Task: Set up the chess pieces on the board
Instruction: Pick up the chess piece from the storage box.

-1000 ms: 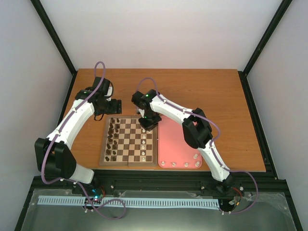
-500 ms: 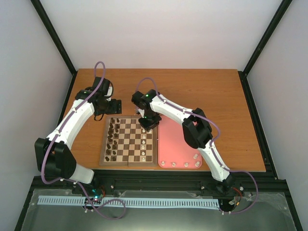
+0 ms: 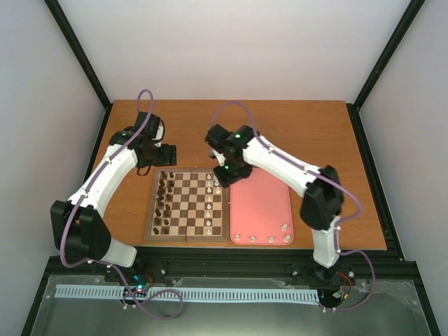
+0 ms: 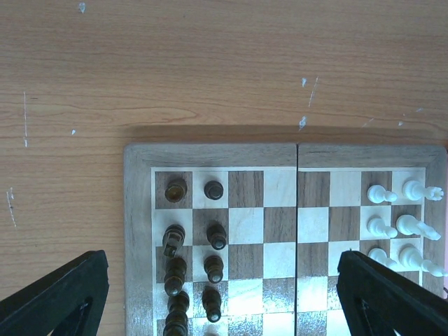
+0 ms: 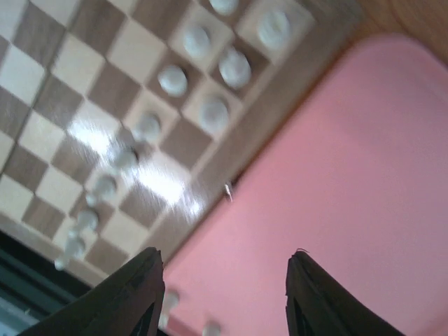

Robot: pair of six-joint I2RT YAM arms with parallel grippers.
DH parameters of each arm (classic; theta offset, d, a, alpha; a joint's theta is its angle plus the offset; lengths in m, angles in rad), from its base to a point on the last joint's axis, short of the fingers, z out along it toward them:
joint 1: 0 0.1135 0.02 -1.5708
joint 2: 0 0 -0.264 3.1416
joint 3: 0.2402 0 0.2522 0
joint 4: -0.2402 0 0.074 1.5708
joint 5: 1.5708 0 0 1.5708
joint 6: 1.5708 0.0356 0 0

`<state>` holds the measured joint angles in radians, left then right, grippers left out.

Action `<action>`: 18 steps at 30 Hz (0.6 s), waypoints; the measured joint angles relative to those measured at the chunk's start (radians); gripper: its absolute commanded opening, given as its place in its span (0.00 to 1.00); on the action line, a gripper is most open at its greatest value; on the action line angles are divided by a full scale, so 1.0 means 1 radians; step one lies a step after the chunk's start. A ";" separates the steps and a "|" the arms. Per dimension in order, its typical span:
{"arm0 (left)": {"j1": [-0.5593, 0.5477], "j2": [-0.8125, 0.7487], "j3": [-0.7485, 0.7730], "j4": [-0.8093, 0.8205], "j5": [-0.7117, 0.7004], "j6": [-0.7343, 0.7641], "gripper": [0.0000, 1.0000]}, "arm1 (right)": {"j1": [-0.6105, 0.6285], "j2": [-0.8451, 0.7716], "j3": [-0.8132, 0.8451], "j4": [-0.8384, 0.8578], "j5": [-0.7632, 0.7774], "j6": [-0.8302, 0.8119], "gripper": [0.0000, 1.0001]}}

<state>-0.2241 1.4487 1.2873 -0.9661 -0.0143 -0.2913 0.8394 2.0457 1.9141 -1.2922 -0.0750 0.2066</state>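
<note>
Right fingers apart, seemingly empty, arm stretched over board corner, left fingers wide

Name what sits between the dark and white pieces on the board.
Nothing: the board squares between them are bare, clearest in the left wrist view.

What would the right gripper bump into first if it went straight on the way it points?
Probably the pink tray. The right gripper points down with open, empty jaws, and bare pink surface fills the gap between them, just beside the edge of the board. Its height above the tray is hard to judge.
</note>
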 measured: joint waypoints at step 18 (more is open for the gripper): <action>0.000 0.022 0.000 0.000 0.004 0.000 1.00 | -0.203 -0.500 -0.884 0.138 0.046 0.202 0.58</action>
<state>-0.2241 1.4704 1.2877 -0.9665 -0.0101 -0.2913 0.6361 1.5459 1.0298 -1.1545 -0.0288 0.4088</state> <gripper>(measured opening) 0.998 0.582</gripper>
